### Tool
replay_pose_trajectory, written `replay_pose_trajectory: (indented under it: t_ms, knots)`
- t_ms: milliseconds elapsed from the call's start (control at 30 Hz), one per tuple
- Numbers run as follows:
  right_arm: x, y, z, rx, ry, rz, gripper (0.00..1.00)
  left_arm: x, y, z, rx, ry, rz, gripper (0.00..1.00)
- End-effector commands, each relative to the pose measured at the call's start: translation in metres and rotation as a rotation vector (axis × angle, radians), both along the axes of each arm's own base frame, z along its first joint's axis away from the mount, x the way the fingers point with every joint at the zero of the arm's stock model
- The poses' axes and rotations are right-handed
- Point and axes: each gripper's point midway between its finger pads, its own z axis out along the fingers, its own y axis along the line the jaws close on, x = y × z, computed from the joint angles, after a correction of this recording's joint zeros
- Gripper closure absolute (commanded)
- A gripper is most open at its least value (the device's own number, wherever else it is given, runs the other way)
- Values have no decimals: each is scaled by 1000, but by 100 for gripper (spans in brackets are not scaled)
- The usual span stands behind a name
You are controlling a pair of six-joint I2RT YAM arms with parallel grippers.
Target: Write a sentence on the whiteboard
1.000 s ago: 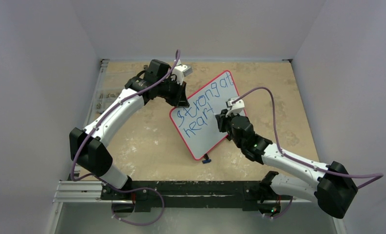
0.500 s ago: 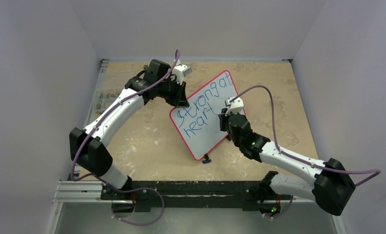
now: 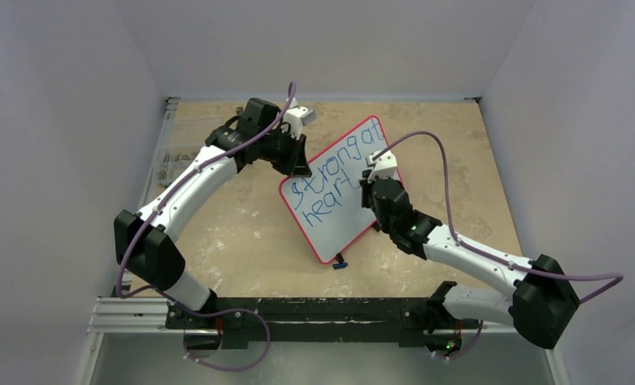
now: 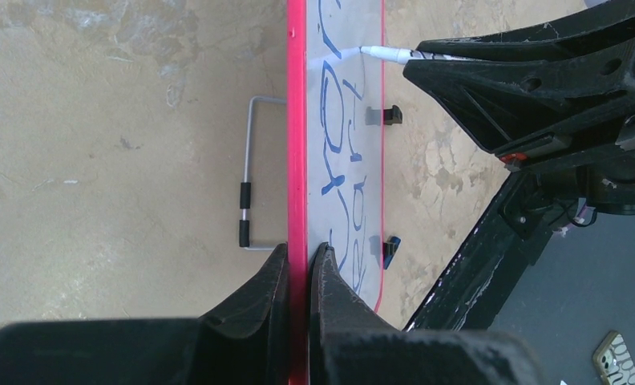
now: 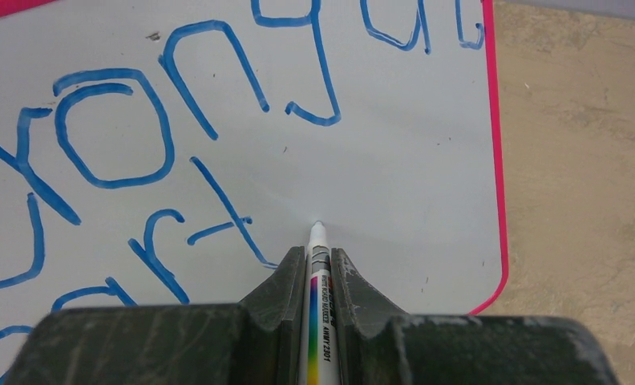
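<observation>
The whiteboard (image 3: 342, 196) with its red-pink frame stands tilted in mid-table. Blue letters, the sentence (image 3: 330, 176), read "strong at" over "heart". My left gripper (image 3: 300, 167) is shut on the board's upper-left frame edge; in the left wrist view the jaws pinch the red frame (image 4: 297, 160) at the gripper (image 4: 299, 257). My right gripper (image 3: 368, 186) is shut on a white marker (image 5: 317, 273). Its tip (image 5: 317, 227) is at the board surface (image 5: 394, 160), just right of the final "t" of the sentence (image 5: 218, 208).
A wire stand with black grips (image 4: 245, 204) lies behind the board. Two small black-and-blue feet (image 4: 390, 116) (image 3: 340, 262) hold the board's lower edge. Purple cables loop over both arms. A small parts tray (image 3: 167, 164) sits at the table's left edge.
My right gripper has moved up and to the right along the board with the marker, finishing the "t" of "heart". The left gripper and board have stayed put.
</observation>
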Motion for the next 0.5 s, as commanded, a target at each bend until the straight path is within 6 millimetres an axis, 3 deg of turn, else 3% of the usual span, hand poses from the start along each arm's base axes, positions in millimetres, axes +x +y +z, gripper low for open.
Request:
replay_pose_trajectory:
  t_ms: [0, 300, 467]
  knots:
    - [0, 10, 33, 56, -51, 47, 100, -6, 21, -28, 165, -14, -30, 100]
    - [-45, 29, 56, 222, -102, 301, 100, -5, 20, -28, 164, -11, -27, 100]
    - [-68, 44, 49, 227, -103, 464, 100, -5, 21, -28, 163, -10, -21, 100]
